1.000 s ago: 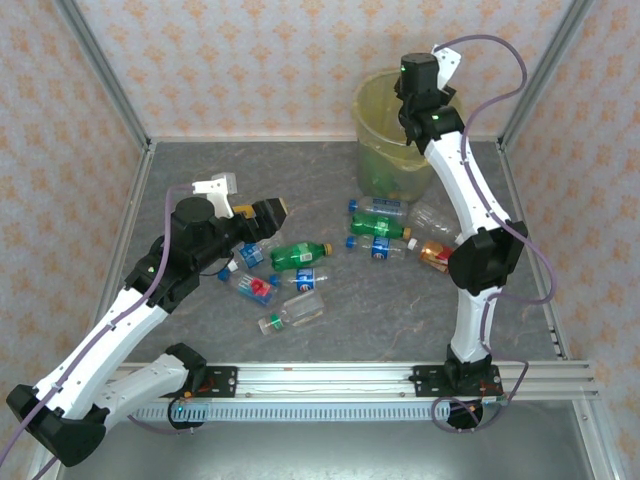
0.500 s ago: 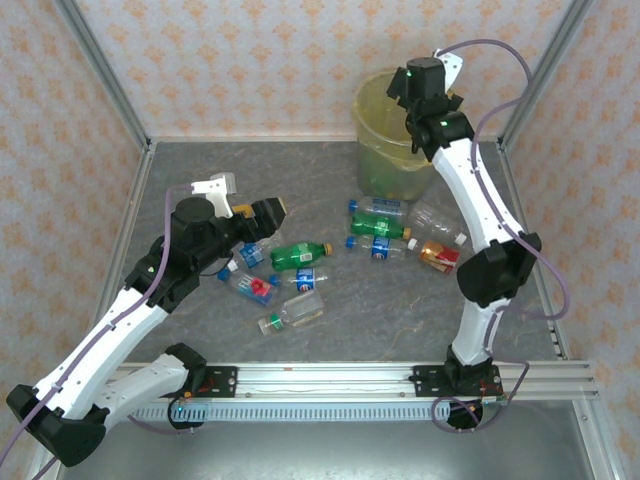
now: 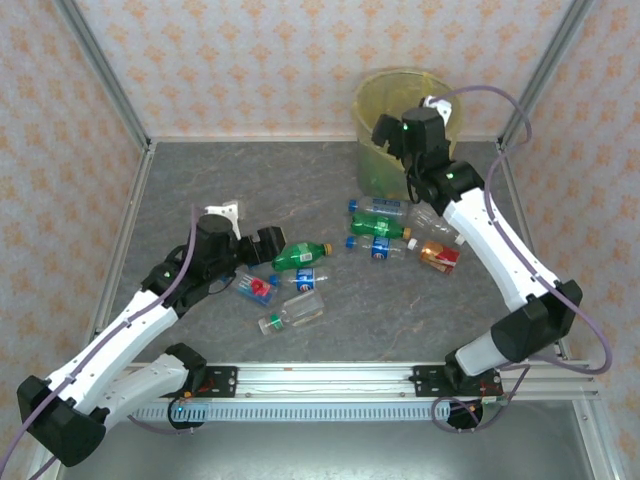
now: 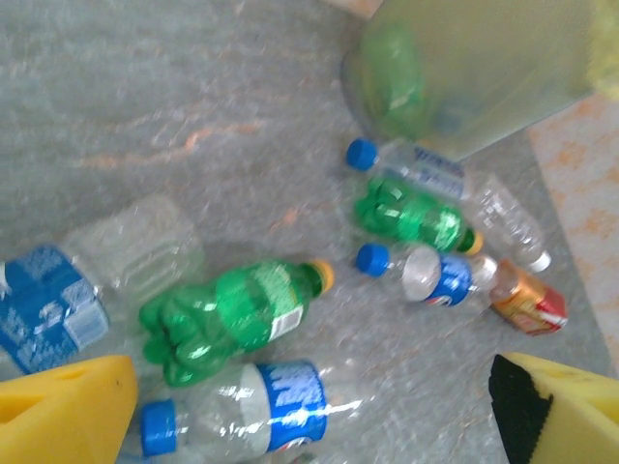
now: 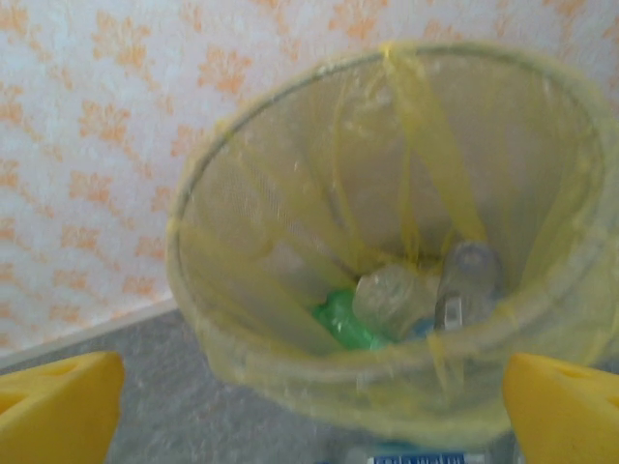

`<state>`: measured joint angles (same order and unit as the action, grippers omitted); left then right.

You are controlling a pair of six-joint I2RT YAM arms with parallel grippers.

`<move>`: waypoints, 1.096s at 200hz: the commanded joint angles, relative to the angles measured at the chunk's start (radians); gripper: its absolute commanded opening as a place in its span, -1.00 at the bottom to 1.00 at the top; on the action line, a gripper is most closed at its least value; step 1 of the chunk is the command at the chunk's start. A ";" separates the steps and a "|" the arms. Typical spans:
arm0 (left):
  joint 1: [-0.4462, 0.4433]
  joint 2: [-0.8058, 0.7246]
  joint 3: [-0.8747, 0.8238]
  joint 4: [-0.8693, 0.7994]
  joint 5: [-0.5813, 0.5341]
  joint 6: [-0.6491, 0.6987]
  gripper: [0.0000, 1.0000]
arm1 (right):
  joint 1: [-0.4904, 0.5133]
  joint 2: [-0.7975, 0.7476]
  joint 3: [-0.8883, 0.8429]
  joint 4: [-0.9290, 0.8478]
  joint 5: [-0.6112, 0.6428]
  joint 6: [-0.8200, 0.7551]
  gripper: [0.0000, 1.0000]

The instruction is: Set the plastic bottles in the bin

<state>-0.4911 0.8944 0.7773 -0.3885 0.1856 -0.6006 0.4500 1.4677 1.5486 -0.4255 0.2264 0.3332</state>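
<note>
Several plastic bottles lie across the table's middle: a green bottle (image 3: 300, 255), a blue-labelled bottle (image 3: 305, 277), a red-labelled bottle (image 3: 256, 289) and a clear bottle (image 3: 294, 312). Nearer the bin lie a blue-capped bottle (image 3: 378, 207), a second green bottle (image 3: 381, 228) and an orange-red bottle (image 3: 438, 256). My left gripper (image 3: 270, 243) hangs open just left of the green bottle (image 4: 232, 314), with the blue-labelled bottle (image 4: 261, 406) past its finger tips. The pale-yellow bin (image 3: 400, 110) stands at the back. My right gripper (image 3: 383, 135) is open and empty at the bin's (image 5: 387, 387) near rim, where a green bottle (image 5: 343, 314) and a clear bottle (image 5: 397, 295) lie inside.
Metal frame posts (image 3: 100, 70) and patterned walls close the table at the back and sides. A rail (image 3: 330, 378) runs along the near edge. Bare grey table (image 3: 250, 180) lies at the back left and near the front right.
My right arm has come down from over the bin's mouth to its near rim. My left gripper has dropped lower, closer to the green and blue-labelled bottles.
</note>
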 commanded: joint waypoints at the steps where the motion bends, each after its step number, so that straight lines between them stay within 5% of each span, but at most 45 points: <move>1: -0.012 -0.006 -0.069 -0.043 0.053 0.009 0.80 | 0.023 -0.087 -0.077 0.031 -0.020 0.065 0.99; 120: -0.244 -0.096 -0.399 0.087 -0.040 -0.176 0.79 | 0.068 -0.222 -0.226 0.010 -0.070 0.131 0.99; 219: -0.401 -0.062 -0.438 0.153 -0.174 -0.188 0.87 | 0.085 -0.245 -0.215 -0.025 -0.073 0.134 0.99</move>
<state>-0.8764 0.8207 0.3439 -0.1997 0.0570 -0.7704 0.5278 1.2541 1.3193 -0.4294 0.1486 0.4572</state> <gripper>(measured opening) 0.930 0.995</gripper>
